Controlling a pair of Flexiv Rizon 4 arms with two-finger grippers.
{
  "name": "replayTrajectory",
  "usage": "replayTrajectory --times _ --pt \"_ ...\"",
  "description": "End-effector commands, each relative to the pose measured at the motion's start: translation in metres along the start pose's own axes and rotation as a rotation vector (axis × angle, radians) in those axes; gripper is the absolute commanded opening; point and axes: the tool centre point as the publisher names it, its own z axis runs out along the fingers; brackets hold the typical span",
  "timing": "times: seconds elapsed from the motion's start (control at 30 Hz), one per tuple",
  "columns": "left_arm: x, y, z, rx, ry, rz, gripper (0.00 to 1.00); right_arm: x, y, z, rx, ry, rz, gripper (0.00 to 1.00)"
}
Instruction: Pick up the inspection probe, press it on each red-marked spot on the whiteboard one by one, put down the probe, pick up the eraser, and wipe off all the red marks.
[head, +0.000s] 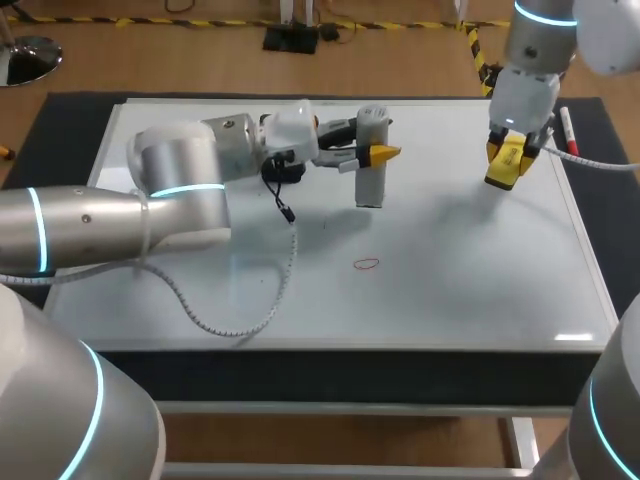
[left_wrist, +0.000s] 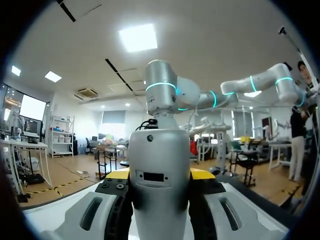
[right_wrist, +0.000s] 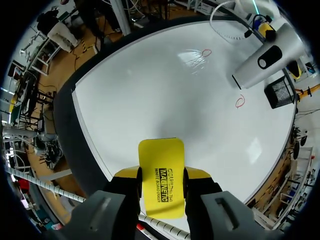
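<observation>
- A grey, upright, box-shaped inspection probe (left_wrist: 160, 150) fills the left wrist view. The left gripper (left_wrist: 160, 174) is clamped on it, one yellow-tipped finger on each side.
- In the head view the probe (head: 372, 160) stands upright over the far middle of the flat white whiteboard (head: 450, 290). Its lower end is in the air, some way above the board. The left gripper (head: 374, 152) holds it around the middle.
- A small red loop-shaped mark (head: 367, 264) lies on the board in front of the probe, apart from it.
- The right wrist view shows a second red loop (right_wrist: 240, 101) on the board.
- A flat yellow whiteboard eraser (right_wrist: 161, 155) is pinched between the right gripper's (right_wrist: 161, 175) fingers, sticking out ahead of them.
- The right gripper (head: 508, 165) hangs above the board's far right part, clear of the surface, well apart from the probe.
- A white coiled cable (head: 240, 322) trails from the left arm across the board's near left.
- A white marker pen with a red cap (head: 568, 130) lies just beside the board's right edge.
</observation>
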Motion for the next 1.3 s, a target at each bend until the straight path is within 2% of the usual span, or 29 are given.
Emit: replayTrajectory --times 0.03,0.23,0.53,1.3 --pt "-0.013 0.004 0.007 0.003 0.002 -0.005 0.00 0.000 -0.001 -0.001 0.001 0.003 -0.002 0.00" --pt "-0.022 0.009 0.014 0.012 0.013 -0.014 0.00 0.000 -0.001 -0.001 0.001 0.003 -0.002 0.00" --pt "-0.029 0.020 0.011 0.029 0.004 -0.017 0.00 0.000 -0.001 -0.001 0.001 0.003 -0.002 0.00" --pt "-0.033 0.031 0.009 0.025 0.022 -0.029 0.00 0.000 -0.001 -0.001 0.001 0.003 -0.002 0.00"
